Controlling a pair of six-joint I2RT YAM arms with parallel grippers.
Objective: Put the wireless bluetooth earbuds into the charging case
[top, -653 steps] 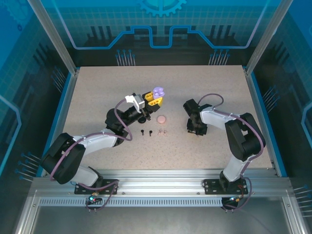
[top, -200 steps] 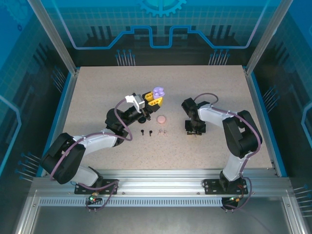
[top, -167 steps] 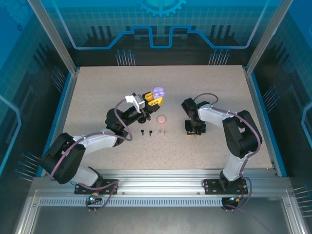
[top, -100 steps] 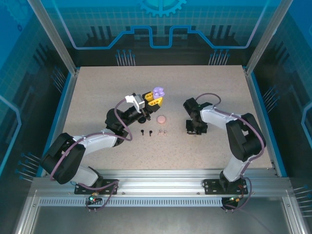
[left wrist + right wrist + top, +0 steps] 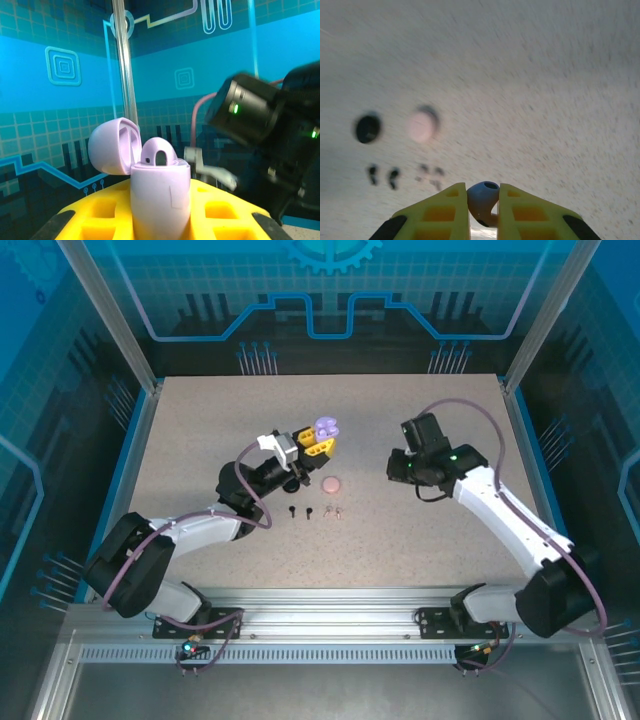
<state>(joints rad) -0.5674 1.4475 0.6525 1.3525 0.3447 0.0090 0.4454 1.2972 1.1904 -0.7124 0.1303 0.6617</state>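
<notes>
Lifted clear of the speckled beige table (image 5: pixel 200 420) since a second ago, the right gripper (image 5: pixel 483 192) is seen pinching a tiny lilac stemmed plastic earbud (image 5: pixel 482 201). An open lilac round plastic charging case (image 5: pixel 160 195) is clamped aloft in the left gripper (image 5: pixel 318 443), so pickup looks sorted and insertion is probably up next.

A pale, speckled table (image 5: pixel 200 420) sits in the middle of a blue-lit booth. Thin blue edging (image 5: pixel 131 455) runs down the table's left and right sides. A silver metal rail (image 5: pixel 330 598) lies across the table's near edge. A slanted metal post rises from each far corner of the table, a left post (image 5: pixel 104 310) and a right post (image 5: pixel 557 310). Behind the table's far edge stands a blue wall panel (image 5: pixel 200 300) printed with bright circuit lines, with half of a gear emblem (image 5: pixel 332 252) at its top.
</notes>
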